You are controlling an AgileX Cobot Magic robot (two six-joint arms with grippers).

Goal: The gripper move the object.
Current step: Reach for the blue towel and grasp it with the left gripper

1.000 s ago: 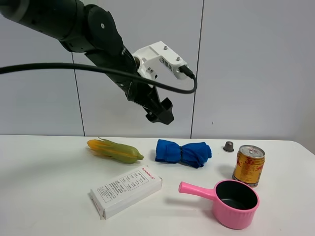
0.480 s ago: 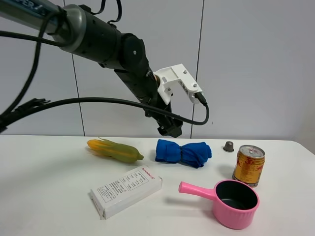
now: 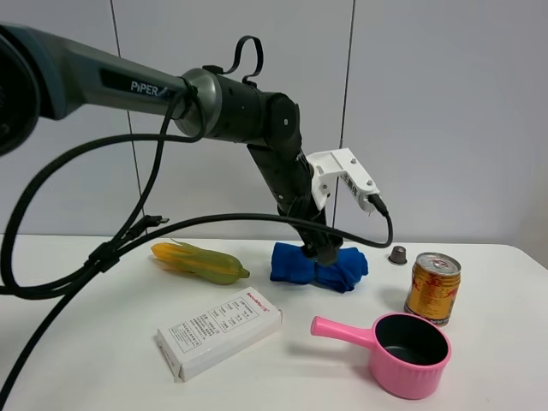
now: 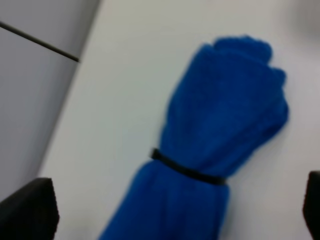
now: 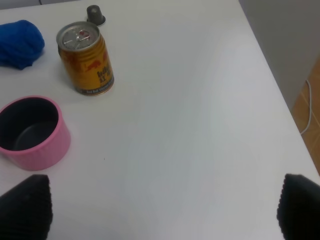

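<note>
Over the far strip of the white table (image 3: 77, 360), the left arm (image 3: 248, 111) has swung down from well above everything. Its pincer (image 3: 324, 253) now sits right at the rolled blue cloth (image 3: 294, 264), where a second ago it hung high and clear. The wrist view shows this pincer (image 4: 170, 207) spread wide, with a dark fingertip (image 4: 27, 210) on either side of the cloth (image 4: 225, 115) and the black band (image 4: 187, 170) at the cinch between them. Nothing is gripped yet. The approach looks done, and closing on the waist looks like the step in hand. The right pincer (image 5: 162, 207) is also spread and empty, out of the high view.

Behind the left pincer the wall and the table's far edge are near, so a lift or a pull forward seems the safer way out. As the high camera sees it, the pink saucepan (image 3: 411, 353) stands in front and to the right of the pincer. The white box (image 3: 218, 332) is in front and to the left. The corn cob (image 3: 201, 263) lies left, the gold can (image 3: 432, 288) right, and the small dark capsule (image 3: 398, 254) sits near the cloth's right end. A bare lane is open between box and saucepan.
</note>
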